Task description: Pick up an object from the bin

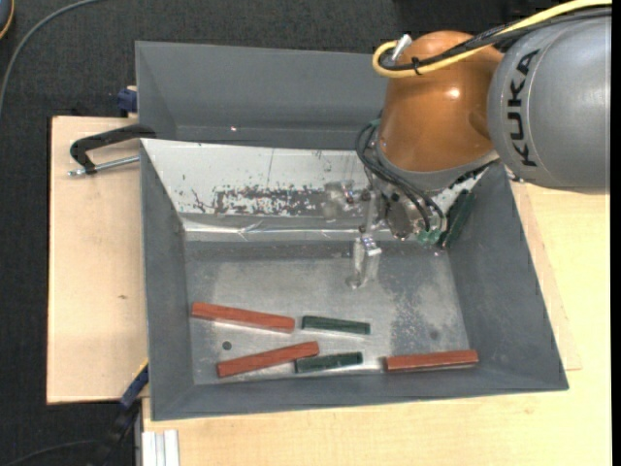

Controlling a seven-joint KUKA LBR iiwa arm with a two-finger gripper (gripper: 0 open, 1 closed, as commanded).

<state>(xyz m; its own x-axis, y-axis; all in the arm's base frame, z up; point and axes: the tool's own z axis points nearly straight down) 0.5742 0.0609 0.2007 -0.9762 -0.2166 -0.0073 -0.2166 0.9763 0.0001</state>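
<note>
My gripper hangs over the bare middle of the bin floor, near the back wall, with nothing seen in it. Nearest to it, a short way toward the front, lies a dark green bar. To that bar's left is a longer red bar. A dark green stick leans at the right wall beside the gripper, partly hidden under the arm's orange cover.
Along the front of the bin lie another red bar, a second green bar touching its right end, and a third red bar at the front right. The arm's bulk covers the bin's back right corner.
</note>
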